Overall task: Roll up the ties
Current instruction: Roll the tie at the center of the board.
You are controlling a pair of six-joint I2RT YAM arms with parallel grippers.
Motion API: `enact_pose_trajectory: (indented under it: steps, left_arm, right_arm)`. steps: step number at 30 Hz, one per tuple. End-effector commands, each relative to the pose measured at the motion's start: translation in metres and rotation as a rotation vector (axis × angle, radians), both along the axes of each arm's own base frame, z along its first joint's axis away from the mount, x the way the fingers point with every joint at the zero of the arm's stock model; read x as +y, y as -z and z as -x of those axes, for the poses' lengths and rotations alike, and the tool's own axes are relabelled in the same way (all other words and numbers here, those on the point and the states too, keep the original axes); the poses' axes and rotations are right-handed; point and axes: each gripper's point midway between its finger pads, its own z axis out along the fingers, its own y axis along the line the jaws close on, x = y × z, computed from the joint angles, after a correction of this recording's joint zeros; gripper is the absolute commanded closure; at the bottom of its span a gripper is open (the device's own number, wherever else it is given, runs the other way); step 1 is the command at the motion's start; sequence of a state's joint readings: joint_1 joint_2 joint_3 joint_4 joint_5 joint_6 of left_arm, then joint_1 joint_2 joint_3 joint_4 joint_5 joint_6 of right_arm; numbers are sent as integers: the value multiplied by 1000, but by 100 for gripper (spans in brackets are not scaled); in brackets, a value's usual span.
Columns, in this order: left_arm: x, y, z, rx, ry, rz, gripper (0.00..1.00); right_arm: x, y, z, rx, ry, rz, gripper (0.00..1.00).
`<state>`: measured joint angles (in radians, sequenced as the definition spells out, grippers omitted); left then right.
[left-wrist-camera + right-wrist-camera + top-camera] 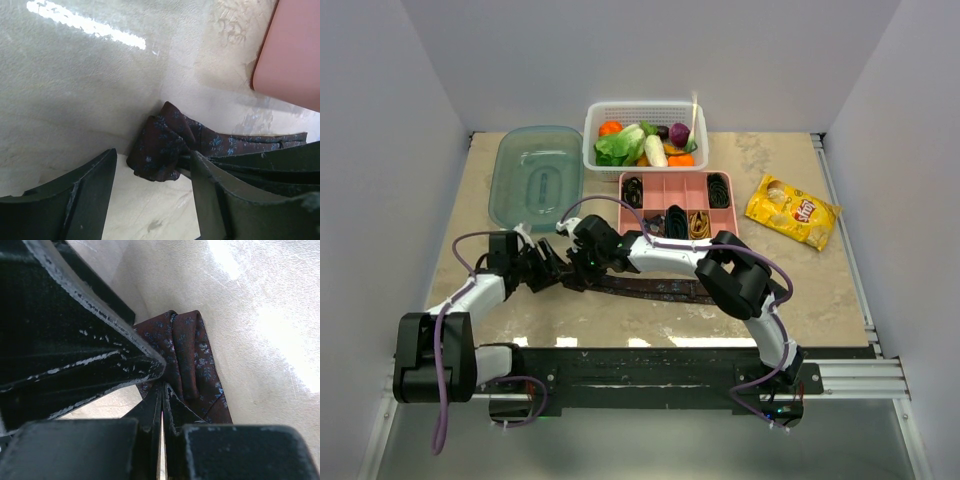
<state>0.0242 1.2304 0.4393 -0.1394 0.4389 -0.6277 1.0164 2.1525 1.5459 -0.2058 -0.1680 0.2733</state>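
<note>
**knotty_dan:** Why's the maroon tie (650, 288) being held like that? It's stretched out flat on the surface (840, 290), just in front of the pink tray (622, 205)

**rollbot42:** Looks like the roll's only starting. The tie's left end is folded over on itself into a fat little bundle. The right fingers (149, 422) are clenched together, pinching the fabric right beside that fold – I'd guess to pin it so it can't spring open. The left fingers (90, 190) are spread wide either side of the bundle and aren't gripping anything, probably set to tuck the next turn.

**knotty_dan:** And the rest of the room?

**rollbot42:** Beige marbled surface, a bit glossy, with plain white walls. The tray already holds coiled ties (675, 220) – black ones plus a gold one. There's a veggie basket (645, 108), a clear tub (535, 175) and a yellow chip bag (792, 210) further back
</note>
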Motion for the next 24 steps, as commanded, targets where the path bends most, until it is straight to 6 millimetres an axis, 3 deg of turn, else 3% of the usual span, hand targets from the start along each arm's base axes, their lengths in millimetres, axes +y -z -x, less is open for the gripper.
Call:
enact_pose_trajectory:
  steps: [1,3,4,14,20,23,24]
  left_arm:
    - [5,2,-14,-84,-15,-45,37]
    - [6,8,-10,-75,-10,-57,39]
    - [7,4,-18,-118,-10,-62,40]
    - [3,-6,-22,-231,30,-60,39]
    - [-15,-4,-12,-238,81,-20,39]
    - [-17,-2,-6,-229,72,-4,43]
    - [-17,-2,-5,-227,69,3,49]
  right_arm:
    - [2,-1,4,-7,-26,1,100]
    - [2,0,6,1,-39,-1,100]
    - [2,1,7,4,-44,1,100]
    - [-1,-3,2,16,-82,-5,100]
    - [0,-6,-2,29,-106,-21,100]
    - [1,-8,-2,38,-119,-31,100]
    - [2,-9,-2,39,-122,-35,100]
